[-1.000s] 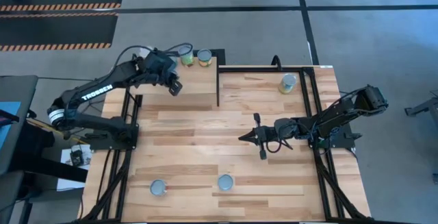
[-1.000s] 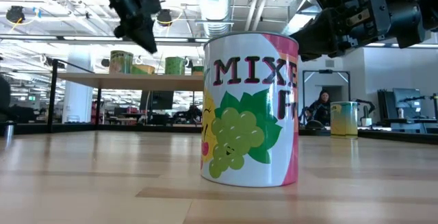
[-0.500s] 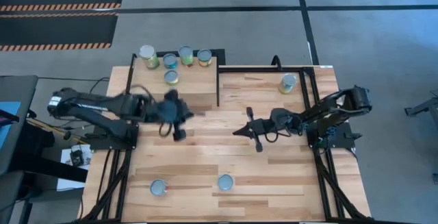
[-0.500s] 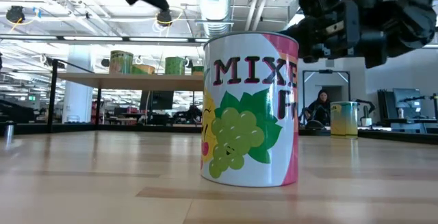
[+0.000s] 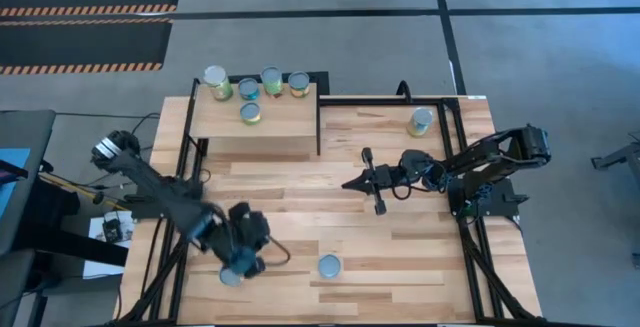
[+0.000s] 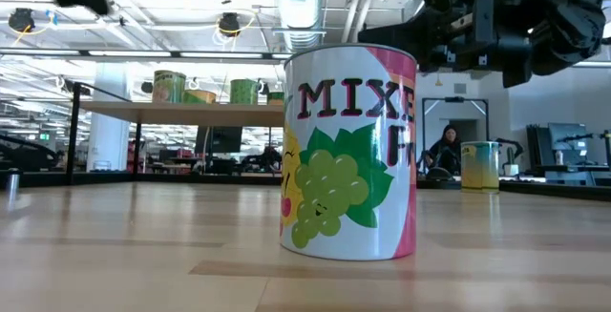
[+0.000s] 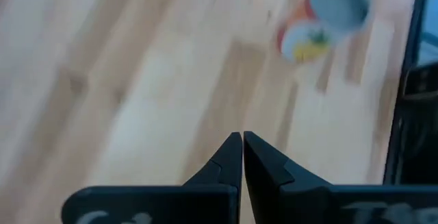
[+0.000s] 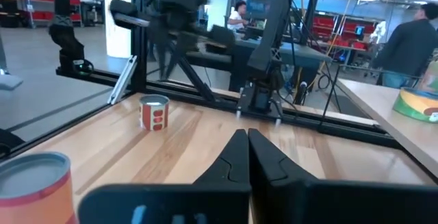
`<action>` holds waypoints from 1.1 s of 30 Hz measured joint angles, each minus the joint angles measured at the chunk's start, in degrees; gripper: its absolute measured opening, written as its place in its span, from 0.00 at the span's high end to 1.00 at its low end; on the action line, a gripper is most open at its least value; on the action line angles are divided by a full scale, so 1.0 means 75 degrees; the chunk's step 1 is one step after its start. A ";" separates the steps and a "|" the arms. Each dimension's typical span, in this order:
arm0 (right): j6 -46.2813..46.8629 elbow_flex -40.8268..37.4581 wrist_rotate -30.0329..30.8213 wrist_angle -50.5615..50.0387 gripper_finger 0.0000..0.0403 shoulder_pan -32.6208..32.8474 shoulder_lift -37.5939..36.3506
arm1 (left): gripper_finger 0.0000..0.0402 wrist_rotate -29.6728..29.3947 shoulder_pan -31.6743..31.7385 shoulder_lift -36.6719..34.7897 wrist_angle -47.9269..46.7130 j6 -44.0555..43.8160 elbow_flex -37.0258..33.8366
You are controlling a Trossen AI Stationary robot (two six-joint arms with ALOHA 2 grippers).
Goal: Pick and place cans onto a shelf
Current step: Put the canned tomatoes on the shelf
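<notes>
Behind your planked tabletop (image 5: 300, 217) a busy workshop shows, one person seated far off. Five cans (image 5: 250, 89) stand on the shelf (image 5: 280, 122); three others sit on the planks. Your left gripper (image 5: 243, 259), jaws clenched and empty, hangs over a near-edge can (image 5: 231, 275); the right gripper (image 5: 352, 184), clenched too, hovers mid-table.

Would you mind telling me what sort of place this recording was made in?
Probably a robotics lab or workshop: exposed ceiling ducts, a person at a workstation, and a plank table in a black metal frame.
</notes>
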 joint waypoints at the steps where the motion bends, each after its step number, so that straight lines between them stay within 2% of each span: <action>1: -0.0010 0.0000 0.0000 -0.0020 0.99 0.0000 0.0000 | 1.00 0.0027 -0.0182 0.0179 -0.0123 -0.0413 0.0097; 6: -0.0009 0.0000 0.0009 -0.0097 0.99 0.0058 0.0000 | 0.99 0.0552 -0.0912 0.0997 -0.1090 -0.2313 0.0788; 11: -0.0018 0.0000 0.0004 -0.0091 0.99 0.0163 0.0000 | 0.93 0.1529 -0.1325 0.1785 -0.2409 -0.3673 0.1565; 15: -0.0030 0.0000 0.0006 -0.0087 0.98 0.0163 0.0000 | 0.83 0.1737 -0.1598 0.2209 -0.2390 -0.4137 0.1880; 23: -0.0148 0.0000 0.0012 -0.0076 0.98 0.0134 0.0000 | 0.65 0.1738 -0.2126 0.2949 -0.2224 -0.5522 0.1860; 29: -0.0213 0.0000 0.0015 -0.0075 0.98 0.0134 0.0000 | 0.63 0.1738 -0.2196 0.3423 -0.2368 -0.5757 0.1854; 33: -0.0213 0.0000 0.0015 -0.0073 0.98 0.0134 0.0000 | 0.69 0.1740 -0.2190 0.3712 -0.2702 -0.5602 0.1860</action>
